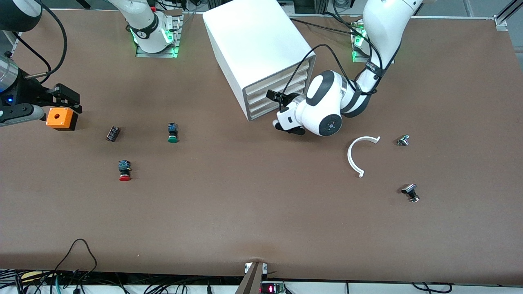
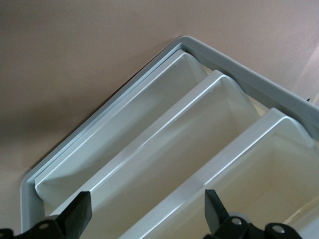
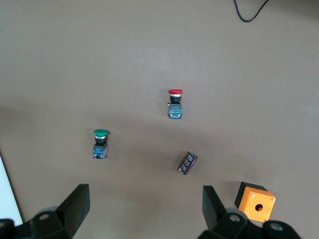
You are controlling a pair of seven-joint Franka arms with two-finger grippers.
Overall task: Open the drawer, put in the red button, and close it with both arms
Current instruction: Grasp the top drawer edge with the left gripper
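My left gripper (image 2: 144,216) is right in front of the white cabinet (image 1: 255,45), its fingers (image 2: 79,211) spread wide and holding nothing, pointed at the stacked drawer fronts. In the left wrist view the drawer (image 2: 149,149) faces sit flush in their frame, 3 of them showing as long cream-white scoops (none pulled out).

My right gripper (image 3: 144,211) hangs over the right arm's end of the bench (image 1: 261,212), just beside the orange box (image 1: 61,118); its fingers (image 3: 75,206) are wide apart too, with nothing between them. This arm waits.

The red button (image 1: 124,170) lies on the bench toward the right arm's end, well apart from the cabinet, red cap toward the front camera and blue back part away from it. The green button (image 1: 173,133) lies farther from the front camera than the red one and closer to the cabinet. A small dark cylinder (image 1: 112,133) lies between the orange box and the green button.

Toward the left arm's end of the bench lies a white curved strip (image 1: 356,155), with 2 small metal parts near it: 1 (image 1: 403,140) beside its upper tip, the other (image 1: 411,192) nearer the front camera.
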